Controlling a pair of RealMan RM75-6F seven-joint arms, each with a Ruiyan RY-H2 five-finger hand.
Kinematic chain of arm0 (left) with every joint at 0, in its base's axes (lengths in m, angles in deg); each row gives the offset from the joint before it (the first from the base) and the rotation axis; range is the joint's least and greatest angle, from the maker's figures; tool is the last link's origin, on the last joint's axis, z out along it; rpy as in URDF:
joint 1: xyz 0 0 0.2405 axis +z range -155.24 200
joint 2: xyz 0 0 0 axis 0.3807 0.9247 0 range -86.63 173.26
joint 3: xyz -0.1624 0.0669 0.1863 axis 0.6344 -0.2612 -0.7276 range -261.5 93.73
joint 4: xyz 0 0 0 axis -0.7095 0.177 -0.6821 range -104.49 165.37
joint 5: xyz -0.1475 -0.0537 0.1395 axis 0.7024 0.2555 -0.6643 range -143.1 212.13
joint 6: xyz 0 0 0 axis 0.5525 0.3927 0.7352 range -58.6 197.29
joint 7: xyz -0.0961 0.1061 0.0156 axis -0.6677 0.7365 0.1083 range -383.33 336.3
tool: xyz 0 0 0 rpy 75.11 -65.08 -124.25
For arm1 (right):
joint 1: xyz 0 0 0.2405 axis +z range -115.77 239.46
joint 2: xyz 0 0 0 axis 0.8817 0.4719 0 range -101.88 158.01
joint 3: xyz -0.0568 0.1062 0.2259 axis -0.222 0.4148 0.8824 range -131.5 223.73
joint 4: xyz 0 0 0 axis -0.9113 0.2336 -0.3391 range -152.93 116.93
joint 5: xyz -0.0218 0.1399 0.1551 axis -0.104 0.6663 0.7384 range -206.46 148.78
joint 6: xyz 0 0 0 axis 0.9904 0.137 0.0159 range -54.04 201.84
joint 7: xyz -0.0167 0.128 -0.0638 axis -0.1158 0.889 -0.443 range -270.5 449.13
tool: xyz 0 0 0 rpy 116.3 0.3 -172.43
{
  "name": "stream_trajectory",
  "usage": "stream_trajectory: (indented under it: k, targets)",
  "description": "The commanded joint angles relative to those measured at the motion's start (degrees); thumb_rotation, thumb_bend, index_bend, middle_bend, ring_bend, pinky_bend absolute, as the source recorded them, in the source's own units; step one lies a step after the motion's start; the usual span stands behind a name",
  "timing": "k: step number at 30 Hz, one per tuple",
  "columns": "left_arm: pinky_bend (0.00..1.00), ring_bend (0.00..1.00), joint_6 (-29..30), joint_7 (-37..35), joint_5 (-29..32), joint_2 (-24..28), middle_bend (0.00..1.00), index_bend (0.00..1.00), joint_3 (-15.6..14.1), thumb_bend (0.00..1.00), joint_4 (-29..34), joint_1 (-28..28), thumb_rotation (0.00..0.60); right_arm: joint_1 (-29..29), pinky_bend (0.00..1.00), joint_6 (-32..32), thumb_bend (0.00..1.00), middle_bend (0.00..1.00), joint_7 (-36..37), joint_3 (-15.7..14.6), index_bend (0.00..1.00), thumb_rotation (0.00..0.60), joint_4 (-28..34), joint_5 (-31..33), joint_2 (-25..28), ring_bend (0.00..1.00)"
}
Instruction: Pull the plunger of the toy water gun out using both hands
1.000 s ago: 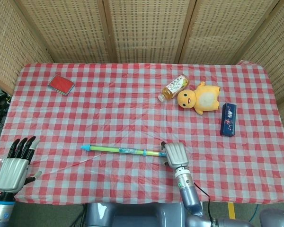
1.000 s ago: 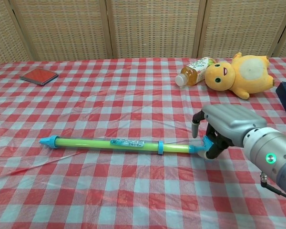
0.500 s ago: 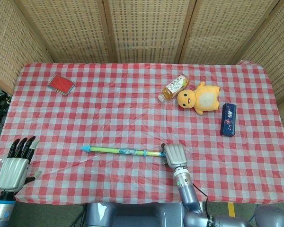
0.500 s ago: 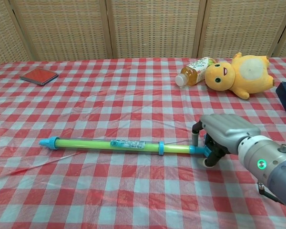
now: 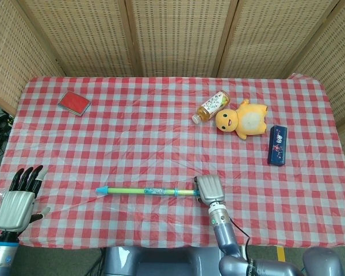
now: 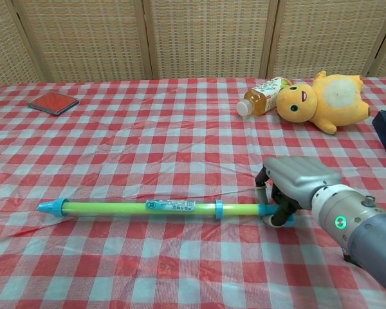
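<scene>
We are gripping the plunger end of the water gun with our right robot hand, the tube lying flat near the worktop's front edge, while our left robot hand is waiting with fingers spread, holding nothing, well apart from the nozzle it needs to brace.

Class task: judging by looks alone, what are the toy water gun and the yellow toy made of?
Toy water gun: probably plastic, a glossy, translucent green tube with blue ends. Yellow toy: seemingly plush fabric, with a matte, soft, rounded surface.
</scene>
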State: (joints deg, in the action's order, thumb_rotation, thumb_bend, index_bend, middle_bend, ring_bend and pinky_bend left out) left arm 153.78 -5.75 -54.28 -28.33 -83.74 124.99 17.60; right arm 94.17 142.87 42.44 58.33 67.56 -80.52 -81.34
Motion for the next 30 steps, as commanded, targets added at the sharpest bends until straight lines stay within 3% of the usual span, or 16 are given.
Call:
stream_trajectory:
  k: [1, 12, 20, 24, 26, 30]
  targets:
    - [0.00, 0.00, -0.14, 0.02, 0.27, 0.00, 0.00, 0.00, 0.14, 0.13, -0.01, -0.10, 0.600, 0.28, 0.79, 0.44, 0.50, 1.00, -0.02, 0.54, 0.75, 0.600, 1.16, -0.12, 0.75, 1.00]
    - [0.00, 0.00, -2.33, 2.19, 1.76, 0.66, 0.00, 0.03, 1.54, 0.13, 3.60, -2.02, 0.600, 3.01, 0.79, 2.86, 0.50, 1.00, -5.36, 5.06, 0.76, 0.600, 9.16, 3.29, 5.76, 1.00]
    - [0.00, 0.00, -6.53, 6.41, 4.26, 2.74, 0.00, 0.05, 5.70, 0.13, 9.51, -6.85, 0.600, 6.39, 0.79, 2.71, 0.50, 1.00, -7.89, 8.64, 0.76, 0.600, 10.77, 7.74, 7.04, 1.00]
    - [0.00, 0.00, -10.19, 10.81, 8.55, 3.23, 0.00, 0.05, 9.33, 0.12, 12.54, -10.82, 0.600, 8.67, 0.79, 2.21, 0.50, 1.00, -9.05, 10.55, 0.76, 0.600, 10.45, 10.58, 7.51, 1.00]
    - [0.01, 0.00, -13.10, 15.11, 13.29, 2.52, 0.00, 0.06, 13.32, 0.12, 12.45, -14.90, 0.600, 10.13, 0.79, 1.50, 0.50, 1.00, -9.50, 11.86, 0.76, 0.600, 9.73, 12.43, 7.96, 1.00]
    - [0.09, 0.06, -14.81, 20.93, 19.09, 1.00, 0.05, 0.07, 17.80, 0.12, 11.78, -20.10, 0.600, 11.91, 0.79, 0.78, 0.50, 1.00, -9.34, 12.79, 0.76, 0.600, 8.70, 14.86, 8.64, 1.00]
